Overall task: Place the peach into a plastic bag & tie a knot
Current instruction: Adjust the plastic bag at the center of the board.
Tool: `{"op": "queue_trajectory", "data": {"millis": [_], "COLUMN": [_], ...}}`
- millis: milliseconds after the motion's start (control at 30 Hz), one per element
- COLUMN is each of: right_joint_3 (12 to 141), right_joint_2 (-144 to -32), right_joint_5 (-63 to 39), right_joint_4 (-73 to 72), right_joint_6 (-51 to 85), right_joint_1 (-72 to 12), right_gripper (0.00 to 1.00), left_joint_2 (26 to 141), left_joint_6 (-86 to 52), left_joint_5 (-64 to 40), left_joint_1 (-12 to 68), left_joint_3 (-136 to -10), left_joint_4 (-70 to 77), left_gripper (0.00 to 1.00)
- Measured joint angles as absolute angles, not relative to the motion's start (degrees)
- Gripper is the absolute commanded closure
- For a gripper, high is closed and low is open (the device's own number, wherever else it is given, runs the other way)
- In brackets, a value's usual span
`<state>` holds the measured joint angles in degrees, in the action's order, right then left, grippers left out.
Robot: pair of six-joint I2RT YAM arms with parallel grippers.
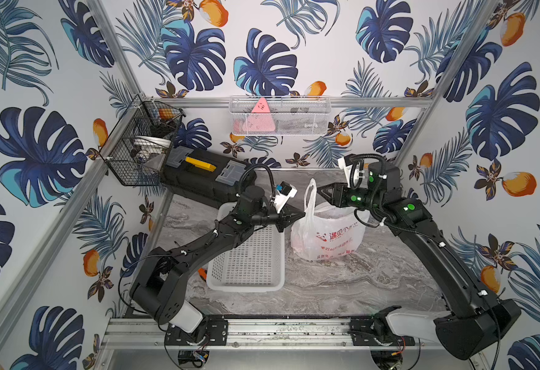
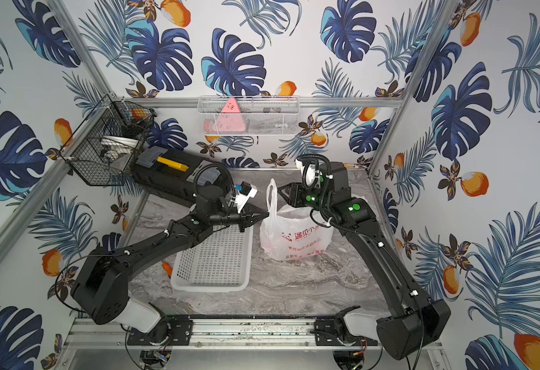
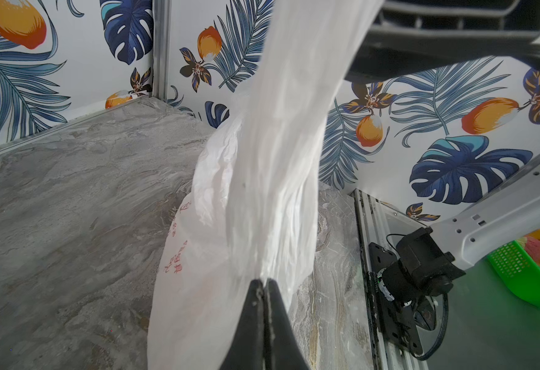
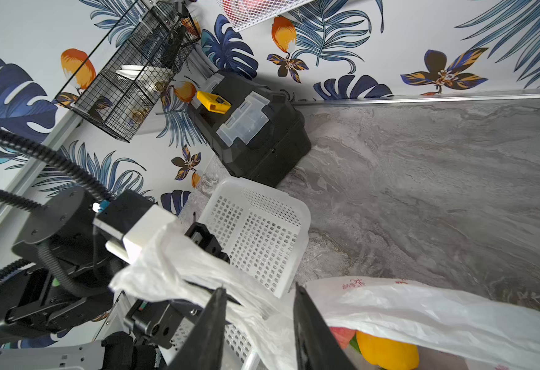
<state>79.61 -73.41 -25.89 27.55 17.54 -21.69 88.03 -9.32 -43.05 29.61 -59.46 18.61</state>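
Tension on the handle is what we are minding first: our left gripper, jaws pressed together, is pinching that white strip, while our right gripper is hovering beside it with jaws spread, gripping nothing. We are judging that the right should be closing on the strip close to the mouth and pulling gently, so the plastic bag, which is standing on the marble table between both grippers, just beside the white basket, is not tipping.

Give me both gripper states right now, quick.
Left gripper: closed, pinching a handle of the plastic bag.
Right gripper: open, jaws apart close by the bag's handle, clamping nothing.
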Motion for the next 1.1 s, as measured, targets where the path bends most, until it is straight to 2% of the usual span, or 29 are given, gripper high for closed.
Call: {"op": "queue_trajectory", "data": {"millis": [333, 533, 600, 733, 800, 833, 1000, 1100], "right_joint_3": [79.99, 82.26, 83.20, 83.72, 83.53, 83.40, 81.73, 80.20], "right_joint_2": [-70.32, -73.95, -75.46, -76.49, -76.25, -75.99, -75.09, -74.72], "right_joint_5": [-30.79, -30.13, -29.45, -28.99, -29.02, -29.04, -29.65, -29.95], "right_joint_4": [27.40, 27.44, 27.42, 26.44, 25.41, 24.99, 22.92, 22.31], "right_joint_6": [14.46, 14.39, 14.39, 14.74, 15.94, 16.08, 17.63, 18.87], "right_joint_1": [-21.76, -23.22, -24.03, -24.95, -24.95, -24.95, -24.95, -24.95], "right_gripper": [0.50, 0.54, 0.62, 0.83, 0.87, 0.88, 0.92, 0.93], "left_joint_2": [88.49, 88.77, 88.79, 88.79, 88.82, 88.82, 87.94, 86.72], "left_joint_6": [-9.50, -10.79, -10.96, -10.96, -10.90, -10.72, -10.76, -12.12], "left_joint_5": [-43.20, -43.92, -44.31, -44.97, -45.04, -44.91, -44.86, -45.69], "left_joint_1": [29.61, 29.67, 29.78, 29.93, 29.95, 29.98, 29.41, 29.21], "left_joint_3": [-59.68, -59.66, -59.64, -59.64, -59.64, -59.61, -58.87, -58.57], "left_joint_4": [18.57, 19.62, 20.01, 19.94, 19.33, 18.96, 17.85, 18.20], "left_gripper": [1.00, 1.00, 1.00, 0.99, 0.96, 0.91, 0.47, 0.30]}}
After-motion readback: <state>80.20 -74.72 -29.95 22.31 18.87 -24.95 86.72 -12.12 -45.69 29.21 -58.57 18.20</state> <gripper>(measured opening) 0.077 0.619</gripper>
